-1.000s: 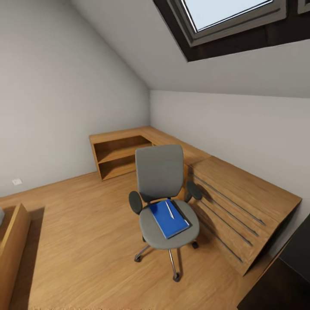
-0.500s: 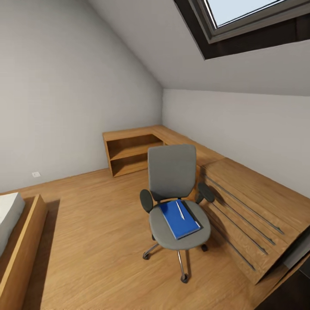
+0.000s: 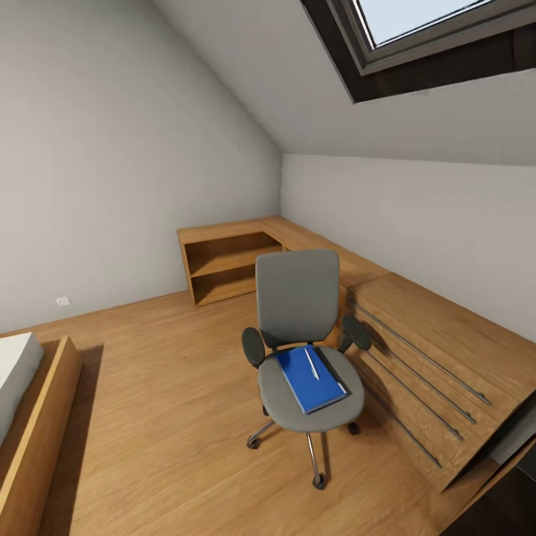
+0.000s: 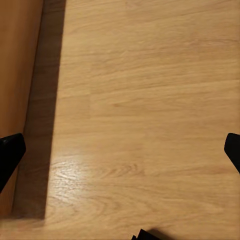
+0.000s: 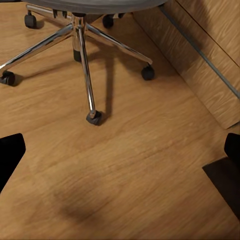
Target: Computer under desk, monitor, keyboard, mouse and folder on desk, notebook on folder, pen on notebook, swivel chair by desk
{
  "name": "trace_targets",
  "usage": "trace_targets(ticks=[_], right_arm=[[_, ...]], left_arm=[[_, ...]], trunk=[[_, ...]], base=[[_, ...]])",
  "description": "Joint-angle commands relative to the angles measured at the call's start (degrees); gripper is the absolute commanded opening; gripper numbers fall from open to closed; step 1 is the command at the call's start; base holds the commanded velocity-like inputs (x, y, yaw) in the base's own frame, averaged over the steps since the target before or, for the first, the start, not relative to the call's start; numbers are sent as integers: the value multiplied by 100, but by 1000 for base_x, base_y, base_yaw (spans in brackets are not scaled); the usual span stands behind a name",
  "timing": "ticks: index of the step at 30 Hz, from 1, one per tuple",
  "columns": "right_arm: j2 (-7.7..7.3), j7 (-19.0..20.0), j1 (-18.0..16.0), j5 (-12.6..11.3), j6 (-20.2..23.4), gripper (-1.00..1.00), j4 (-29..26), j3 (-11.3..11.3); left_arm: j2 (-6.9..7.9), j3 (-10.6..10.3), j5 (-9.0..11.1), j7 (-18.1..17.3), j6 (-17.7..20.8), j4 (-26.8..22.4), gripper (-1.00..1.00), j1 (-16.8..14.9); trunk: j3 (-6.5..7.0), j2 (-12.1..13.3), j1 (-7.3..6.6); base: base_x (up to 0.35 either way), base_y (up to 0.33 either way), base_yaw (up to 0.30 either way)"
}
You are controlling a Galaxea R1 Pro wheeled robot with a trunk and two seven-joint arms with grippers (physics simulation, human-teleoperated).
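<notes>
Our left pincer [image 4: 120, 150] hangs over bare wooden floor [image 4: 145, 100], its dark fingertips [image 4: 10, 152] at the two edges of the wrist picture, spread wide with nothing between them. Beside it runs a wooden side panel with a strip of shadow at its foot. Our right pincer [image 5: 120, 160] is just as wide open and empty, pointing down at the floor just in front of the swivel chair's chrome legs and castors [image 5: 93, 118], with the slatted wooden unit [image 5: 210, 60] beyond.

Further out, from our head camera, the swivel chair [image 3: 301, 350] stands in the middle of the room, near the slatted unit [image 3: 424, 350] on our right. On its seat lies the blue folder [image 3: 311, 380], with what looks like the pen [image 3: 313, 365] resting on top; we cannot tell whether a notebook sits between them. A low shelf unit [image 3: 227, 264] stands in the corner, and part of a bed frame [image 3: 33, 417] is at our left.

We judge the task barely begun: the folder is still on the chair. Moving the folder, stacking the notebook and pen, arranging the desk and placing the chair all remain.

Both arms seem held low, pincers aimed downward at the floor, not yet reaching for anything.
</notes>
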Motion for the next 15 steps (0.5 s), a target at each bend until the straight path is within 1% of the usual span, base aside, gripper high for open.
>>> trace_targets(ticks=[1, 6, 9, 10, 11, 12, 13, 14, 15], right_arm=[[1, -26, -7, -43, -18, 100, -1, 50], [1, -25, -8, -42, -26, 100, -21, 44], [-24, -24, -9, -27, -58, 100, -290, 35], [-162, -31, -89, -5, 64, 100, -1268, 31], [-175, -32, -251, -6, 243, 100, -1408, 29], [-181, -32, -360, -9, 361, 100, -1468, 25], [-205, -32, -636, -24, 672, 100, -1556, 16], [-236, -34, -893, -41, 974, 100, -1612, 8], [-256, -34, -1023, -54, 1135, 100, -1632, 6]], left_arm=[[1, -50, 34, 33, -17, 1, 100, -3], [4, -44, 34, 35, -22, 0, 100, -3], [14, -58, 31, 34, -32, -139, 100, -3], [77, -31, 43, 56, 1235, -1957, 100, -3], [122, -27, 43, 64, 1936, -2537, 100, -3], [144, -24, 43, 70, 2294, -2843, 100, -3], [178, -12, 45, 84, 3008, -3487, 100, -3], [199, 11, 47, 92, 3578, -4031, 100, -3], [206, 31, 48, 96, 3835, -4288, 100, -3]], trunk=[[-6, -4, 0], [-6, -4, 0], [-6, -4, 0], [-6, -4, 0], [-6, -4, 0], [-6, -4, 0], [-6, -4, 0], [-6, -4, 0], [-6, -4, 0]], base=[[0, 0, 0], [0, 0, 0], [0, 0, 0], [0, 0, 0], [0, 0, 0], [0, 0, 0], [0, 0, 0], [0, 0, 0], [0, 0, 0]])
